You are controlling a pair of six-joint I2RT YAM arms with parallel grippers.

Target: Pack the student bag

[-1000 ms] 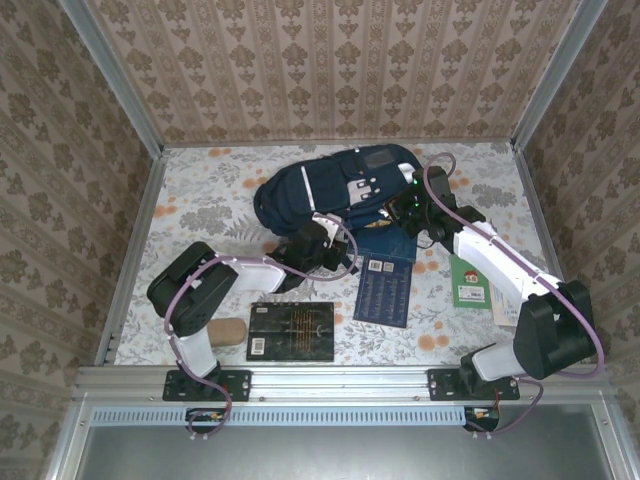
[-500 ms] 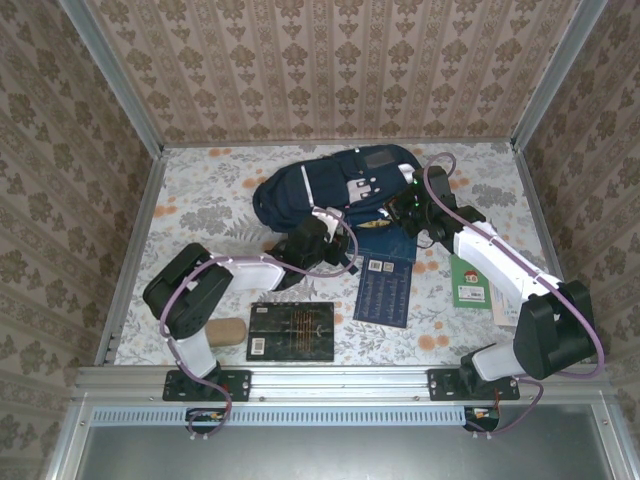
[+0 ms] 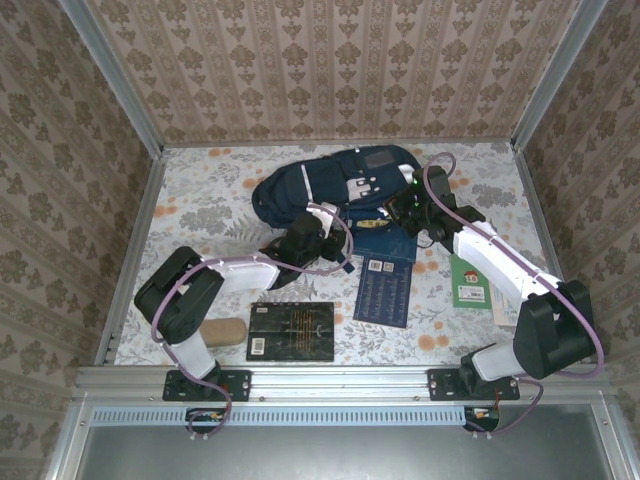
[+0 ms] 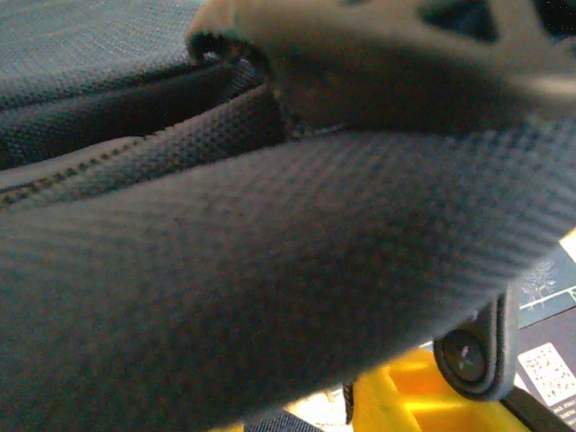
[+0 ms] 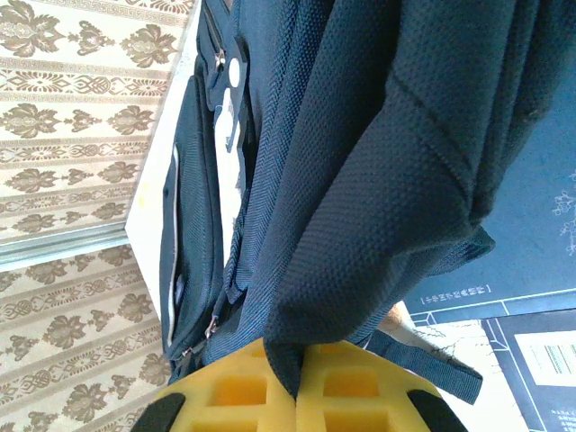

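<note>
Yellow pads of the right end effector (image 5: 295, 382) are pressed together on a navy fold of the student bag (image 5: 360, 135). The left end effector (image 4: 387, 225) is part open at the bag's near edge; the bag lies far-centre on the floral bench (image 3: 200, 195).

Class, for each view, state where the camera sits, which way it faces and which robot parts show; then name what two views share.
Top external: above and behind the bases, looking down on the floral table, both arms and the navy-blue fabric backpack.
Left wrist: on the left arm, close against backpack fabric not yet held in the left gripper.
Right wrist: faces along the right gripper, shut on the backpack.
Both wrist views share the dark-blue labelled booklet.
</note>
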